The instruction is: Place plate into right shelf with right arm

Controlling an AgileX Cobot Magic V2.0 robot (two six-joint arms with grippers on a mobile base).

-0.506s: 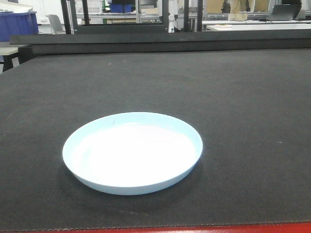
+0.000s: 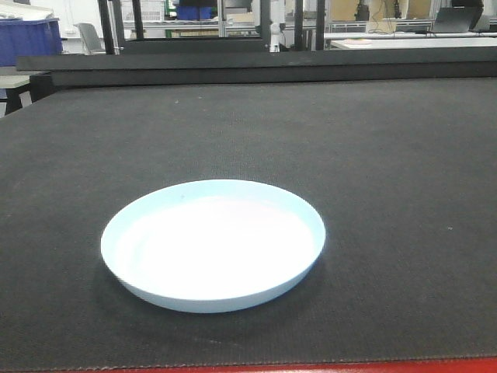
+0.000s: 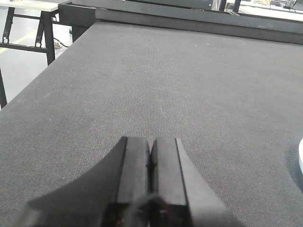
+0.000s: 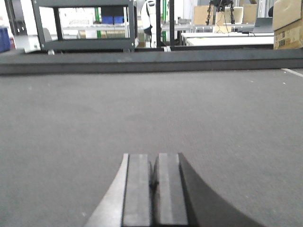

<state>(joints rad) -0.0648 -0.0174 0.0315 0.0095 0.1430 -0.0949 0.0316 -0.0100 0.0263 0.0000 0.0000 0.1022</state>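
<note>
The pale-blue plate (image 2: 213, 245) lies flat on the dark mat, near the table's front edge in the front view. A sliver of the plate's rim (image 3: 300, 156) shows at the right edge of the left wrist view. My left gripper (image 3: 150, 142) hovers low over the mat, shut with nothing between its fingers, to the left of the plate. My right gripper (image 4: 155, 158) is also shut and empty above bare mat; the plate is out of its view. Neither arm appears in the front view. The right shelf is out of view.
The dark textured mat (image 2: 373, 155) covers the table, with a raised black ledge (image 2: 256, 66) along its far side. A red table edge (image 2: 311, 367) shows at the front. The mat's left edge (image 3: 28, 92) drops to the floor. A dark cart (image 4: 83, 28) and desks stand behind.
Nothing has visibly changed apart from a very slight shift of the picture; the plate rests in the same place.
</note>
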